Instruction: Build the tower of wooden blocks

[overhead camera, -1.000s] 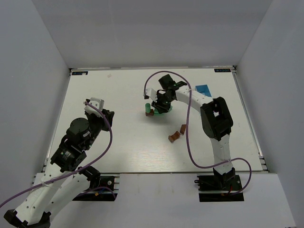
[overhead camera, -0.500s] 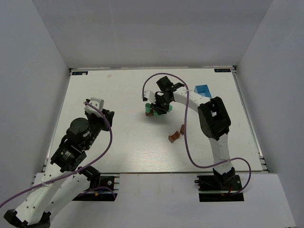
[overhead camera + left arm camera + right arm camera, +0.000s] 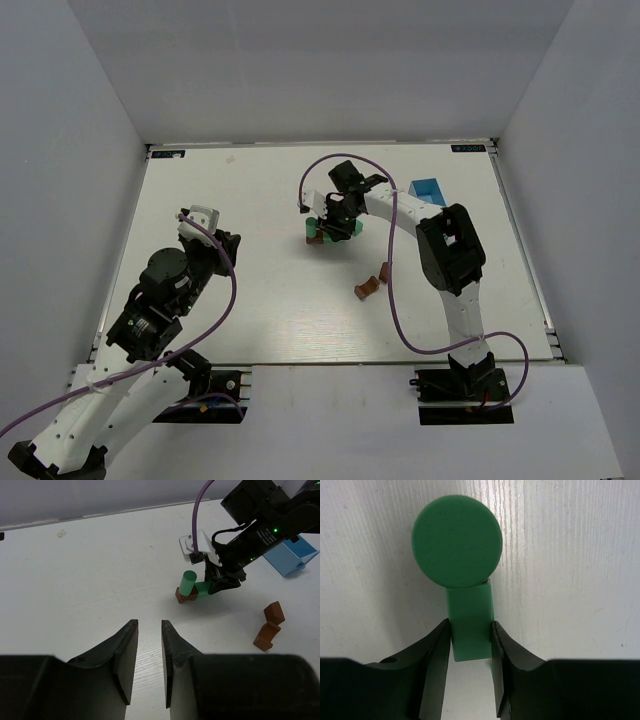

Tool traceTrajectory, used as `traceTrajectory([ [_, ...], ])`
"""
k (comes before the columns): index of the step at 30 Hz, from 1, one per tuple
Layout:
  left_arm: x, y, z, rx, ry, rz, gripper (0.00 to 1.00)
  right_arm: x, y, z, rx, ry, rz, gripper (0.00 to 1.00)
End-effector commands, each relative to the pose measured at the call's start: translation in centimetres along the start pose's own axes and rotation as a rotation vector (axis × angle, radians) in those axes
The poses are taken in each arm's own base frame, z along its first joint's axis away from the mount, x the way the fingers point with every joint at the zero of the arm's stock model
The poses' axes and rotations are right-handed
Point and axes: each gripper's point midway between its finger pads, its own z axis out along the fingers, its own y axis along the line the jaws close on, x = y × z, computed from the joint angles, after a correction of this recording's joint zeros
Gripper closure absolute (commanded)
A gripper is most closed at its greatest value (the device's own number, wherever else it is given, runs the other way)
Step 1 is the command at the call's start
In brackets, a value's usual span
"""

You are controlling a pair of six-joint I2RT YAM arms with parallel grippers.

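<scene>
We find the white counter (image 3: 250, 300) carrying all the items. The right arm (image 3: 445, 250) reaches from the near edge toward the far edge, slightly right of centre. The left arm (image 3: 160, 300) is folded over the left side of the counter. A blue box (image 3: 428, 190) sits open-topped near the far right corner.

The right hand (image 3: 335, 228) is closed on a green rectangular block (image 3: 470, 605), its fingers (image 3: 437, 645) pressing both long sides. We cannot tell whether this block rests on the counter. The left hand (image 3: 149, 625) holds nothing, its jaws set to a narrow gap.

The tower (image 3: 187, 589) stands midway between the left and right edges, nearer the far edge. It consists of a green cylinder (image 3: 188, 582) standing upright on a brown block (image 3: 186, 596). The gripped green block lies just beside it. Two loose brown blocks (image 3: 372, 282) lie near each other right of centre, closer to the near edge.
</scene>
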Motion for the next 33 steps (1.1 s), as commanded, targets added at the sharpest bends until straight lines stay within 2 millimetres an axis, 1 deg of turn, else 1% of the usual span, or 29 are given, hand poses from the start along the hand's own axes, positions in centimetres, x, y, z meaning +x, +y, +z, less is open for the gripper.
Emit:
traceTrajectory([
  [1, -0.29, 0.06, -0.03, 0.002, -0.017, 0.004, 0.64, -1.23, -1.02, -0.25, 0.029, -0.02, -0.031, 1.0],
  [4, -0.29, 0.06, -0.03, 0.002, -0.017, 0.004, 0.64, -1.32, -0.9, -0.26, 0.028, -0.02, -0.039, 0.99],
  [7, -0.29, 0.06, -0.03, 0.002, -0.017, 0.004, 0.64, -1.1, -1.11, -0.32, 0.031, -0.014, -0.035, 0.87],
  [8, -0.29, 0.06, -0.03, 0.002, -0.017, 0.004, 0.64, -1.05, -1.08, -0.36, 0.031, -0.012, -0.037, 0.85],
  [11, -0.29, 0.06, -0.03, 0.002, -0.017, 0.004, 0.64, -0.93, -0.93, -0.3, 0.027, -0.007, -0.041, 0.71],
  [13, -0.29, 0.06, -0.03, 0.002, -0.017, 0.004, 0.64, -0.91, -1.06, -0.25, 0.03, -0.009, -0.041, 0.66],
  [16, -0.29, 0.06, -0.03, 0.002, -0.017, 0.004, 0.64, -0.95, -0.94, -0.26, 0.028, -0.01, -0.044, 0.56],
  [17, -0.29, 0.06, -0.03, 0.002, -0.017, 0.004, 0.64, -0.93, -0.99, -0.25, 0.028, -0.011, -0.042, 0.45],
  [18, -0.29, 0.06, -0.03, 0.002, -0.017, 0.004, 0.64, -0.78, -1.02, -0.29, 0.03, -0.008, -0.04, 0.39],
  [19, -0.29, 0.06, -0.03, 0.002, -0.017, 0.004, 0.64, -0.87, -1.09, -0.2, 0.033, -0.009, -0.043, 0.29],
  [20, -0.29, 0.06, -0.03, 0.002, -0.017, 0.004, 0.64, -0.85, -0.85, -0.06, 0.026, -0.007, -0.044, 0.1],
  [23, -0.29, 0.06, -0.03, 0.002, -0.017, 0.004, 0.64, -0.74, -0.9, -0.19, 0.027, -0.011, -0.04, 0.09],
  [26, -0.29, 0.06, -0.03, 0.002, -0.017, 0.004, 0.64, -1.15, -0.86, -0.49, 0.027, -0.023, -0.046, 0.09],
  [27, -0.29, 0.06, -0.03, 0.002, -0.017, 0.004, 0.64, -0.89, -0.67, -0.36, 0.024, -0.018, -0.043, 0.09],
  [29, -0.29, 0.06, -0.03, 0.002, -0.017, 0.004, 0.64, -1.1, -0.85, -0.84, 0.035, -0.028, -0.044, 0.09],
  [33, -0.29, 0.06, -0.03, 0.002, -0.017, 0.004, 0.64, -1.02, -0.97, -0.8, 0.042, -0.034, -0.043, 0.09],
])
